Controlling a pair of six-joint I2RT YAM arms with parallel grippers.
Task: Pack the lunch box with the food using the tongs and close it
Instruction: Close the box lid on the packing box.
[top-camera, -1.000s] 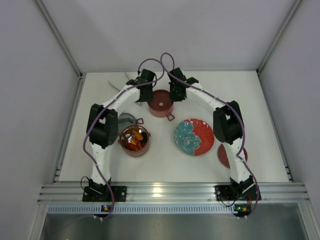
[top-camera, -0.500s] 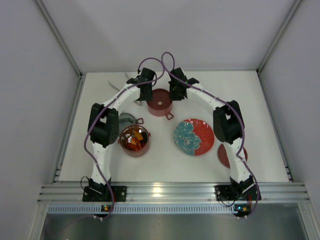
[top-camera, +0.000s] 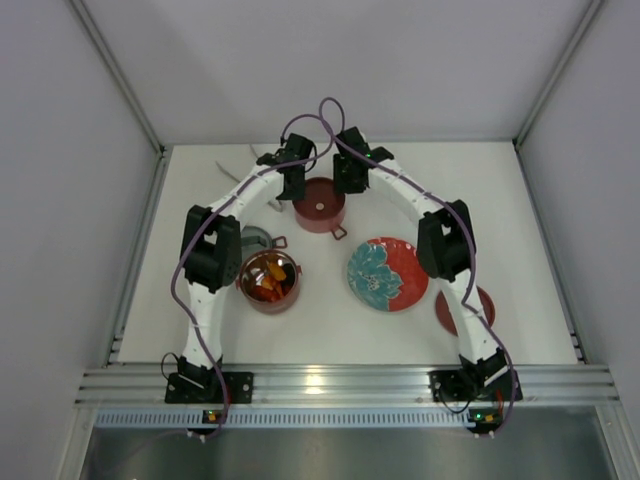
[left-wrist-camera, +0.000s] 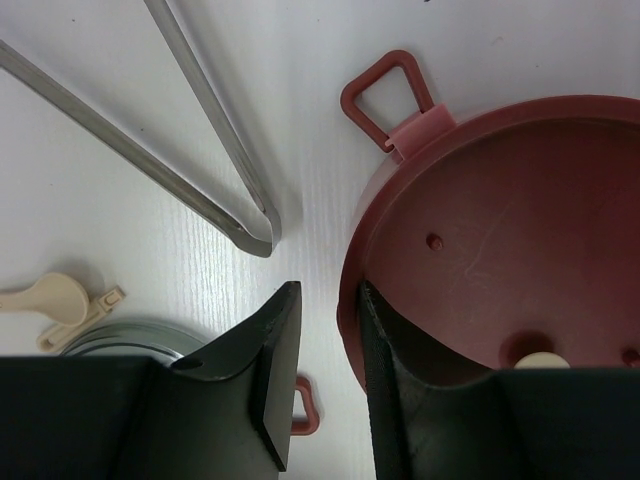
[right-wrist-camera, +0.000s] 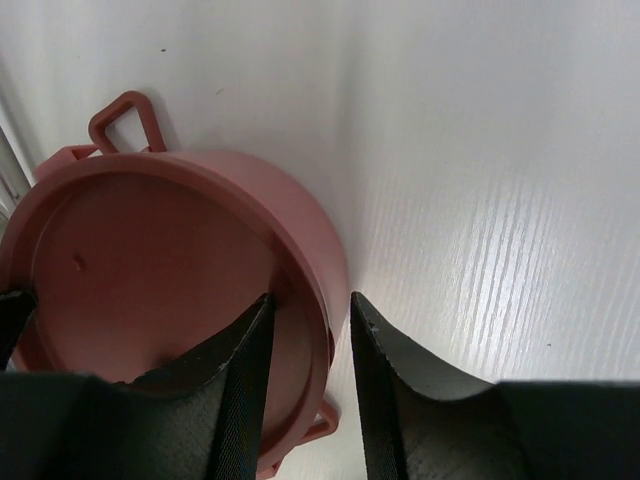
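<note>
Lunch box pot, lidded, at twelve o'clock ahead of me: I am straddling its rim with left gripper at nine and right gripper at three, both spread, presumably to lift it level.

On the white table, both arms reach to the far middle, where the left gripper and right gripper flank a lidded pot, one at each side of its rim. The tongs lie faintly visible to the far left. Nearer, an open pot holds orange and red food, with a grey dish just behind it, partly under the left arm. A red plate with a teal flower sits to the right; a loose lid lies partly under the right arm
</note>
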